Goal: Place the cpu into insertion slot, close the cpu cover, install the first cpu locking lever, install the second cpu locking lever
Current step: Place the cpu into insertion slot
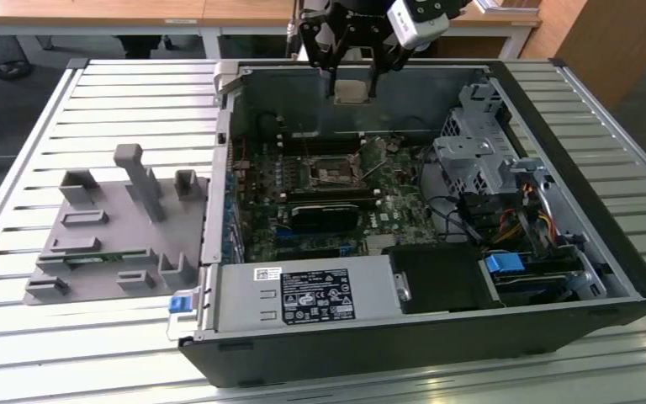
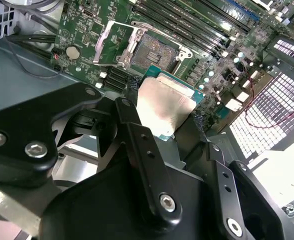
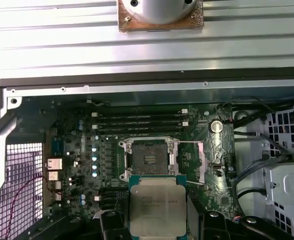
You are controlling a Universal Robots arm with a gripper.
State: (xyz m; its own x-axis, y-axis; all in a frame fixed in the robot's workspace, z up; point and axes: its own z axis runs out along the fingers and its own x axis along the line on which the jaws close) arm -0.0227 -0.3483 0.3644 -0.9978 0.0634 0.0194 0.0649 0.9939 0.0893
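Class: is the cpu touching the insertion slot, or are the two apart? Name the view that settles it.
Apart. The first wrist view shows the insertion slot whole and empty, while the cpu sits clear of it, clamped in the gripper.

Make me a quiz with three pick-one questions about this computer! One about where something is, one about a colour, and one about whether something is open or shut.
1. Where is the cpu?
A) in the insertion slot
B) held by the pincer above the computer case
C) lying on the table outside

2. What colour is the circuit board?
A) red
B) yellow
C) green

3. How is the cpu cover?
A) flipped open
B) shut over a chip
C) taken off the board

Answers:
1 B: the pincer's fingers grip its edges in both wrist views.
2 C: green shows all around the insertion slot.
3 A: it stands up beside the bare, empty slot.
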